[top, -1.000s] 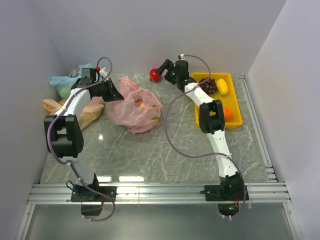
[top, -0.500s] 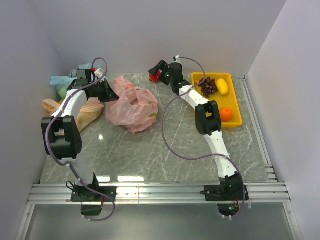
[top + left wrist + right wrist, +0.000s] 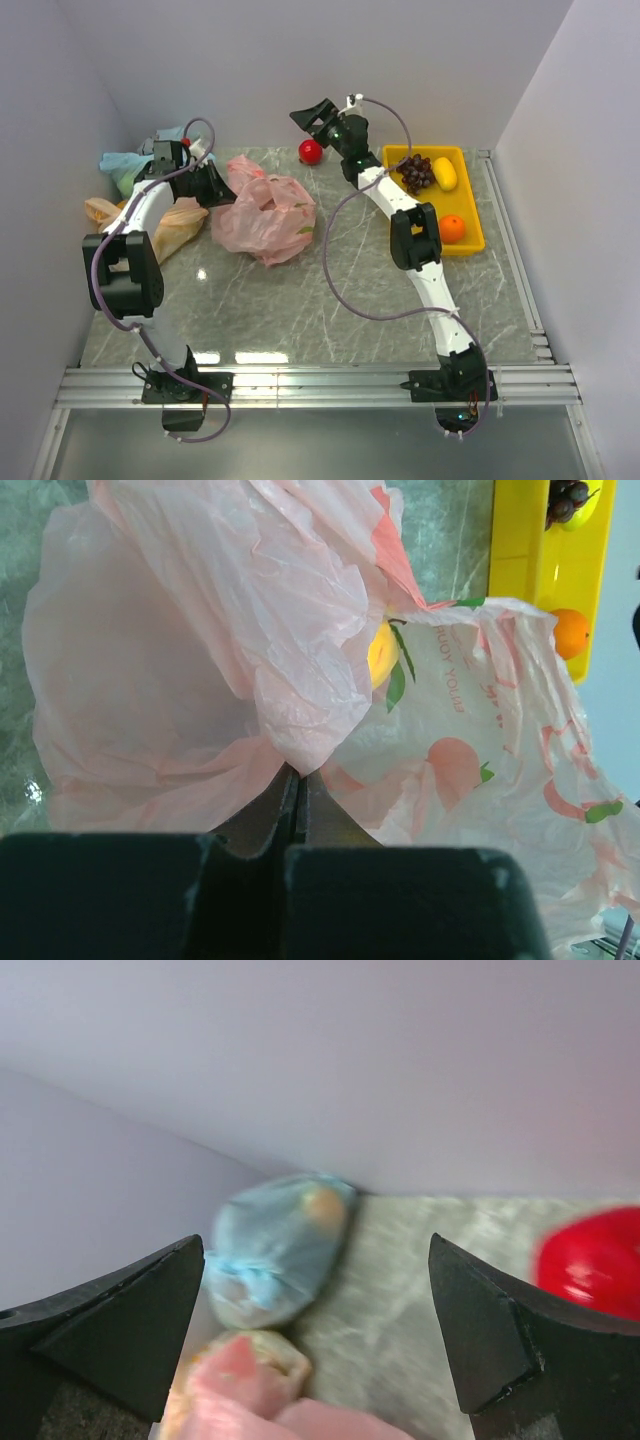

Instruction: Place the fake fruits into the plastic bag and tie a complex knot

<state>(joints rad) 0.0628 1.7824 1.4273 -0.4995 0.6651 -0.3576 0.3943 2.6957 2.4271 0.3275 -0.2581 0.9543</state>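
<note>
We note the left gripper (image 3: 297, 798) clamping the crinkly salmon-pink plastic bag (image 3: 268, 215), stretched far-left to near-right, and the right gripper (image 3: 315, 1260) spread wide.

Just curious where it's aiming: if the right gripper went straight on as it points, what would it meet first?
Likely the blue-green tied bag, centred ahead of the open right gripper in its wrist view; depth is unclear, so it might pass over it.

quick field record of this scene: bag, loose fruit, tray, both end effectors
bag: salmon-pink translucent plastic bag, crumpled on table
loose fruit: red round plastic fruit on table
tray: yellow plastic tray holding purple grape bunch, yellow fruit, orange ball
left end effector: shut, pinching the bag
right end effector: open, empty, clear of the red fruit
</note>
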